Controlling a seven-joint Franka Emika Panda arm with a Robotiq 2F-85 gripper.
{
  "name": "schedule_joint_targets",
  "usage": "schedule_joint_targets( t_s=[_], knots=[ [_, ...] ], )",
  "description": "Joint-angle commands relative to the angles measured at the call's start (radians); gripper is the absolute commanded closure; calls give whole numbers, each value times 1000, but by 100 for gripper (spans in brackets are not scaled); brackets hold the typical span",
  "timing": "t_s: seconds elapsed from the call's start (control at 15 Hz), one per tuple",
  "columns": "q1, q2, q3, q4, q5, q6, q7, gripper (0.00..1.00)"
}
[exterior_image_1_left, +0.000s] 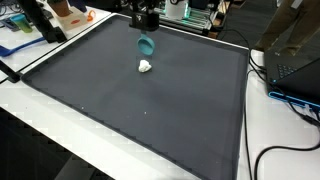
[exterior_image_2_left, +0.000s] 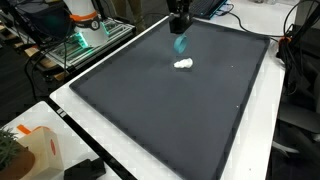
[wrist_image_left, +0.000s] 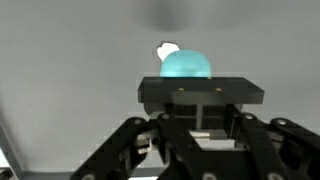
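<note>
My gripper (exterior_image_1_left: 146, 32) hangs over the far part of a dark grey mat (exterior_image_1_left: 150, 115) and is shut on a teal cup-like object (exterior_image_1_left: 146, 45), held a little above the mat. In the wrist view the teal object (wrist_image_left: 186, 65) shows just past the closed fingers (wrist_image_left: 200, 95). A small white crumpled thing (exterior_image_1_left: 145, 67) lies on the mat right below and in front of the teal object. It shows in the wrist view (wrist_image_left: 167, 48) behind the teal object. Both exterior views show the same; the gripper (exterior_image_2_left: 180, 32), teal object (exterior_image_2_left: 180, 44) and white thing (exterior_image_2_left: 183, 65) line up.
The mat (exterior_image_2_left: 170, 120) covers a white table (exterior_image_1_left: 40, 140). Cables (exterior_image_1_left: 290, 95) and dark equipment lie along one side. Clutter and an orange object (exterior_image_1_left: 65, 12) stand at a far corner. A lit device (exterior_image_2_left: 85, 35) stands beside the table.
</note>
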Motion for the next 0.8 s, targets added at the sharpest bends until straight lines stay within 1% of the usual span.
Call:
schedule_joint_targets(
  t_s=[0.0,0.2,0.73],
  knots=[
    [0,5,0,2,0,-2,1,78],
    [-5,50,-3,22,-14,19,20,78],
    [-1,124,-8,50,-16,65,22,78]
  ],
)
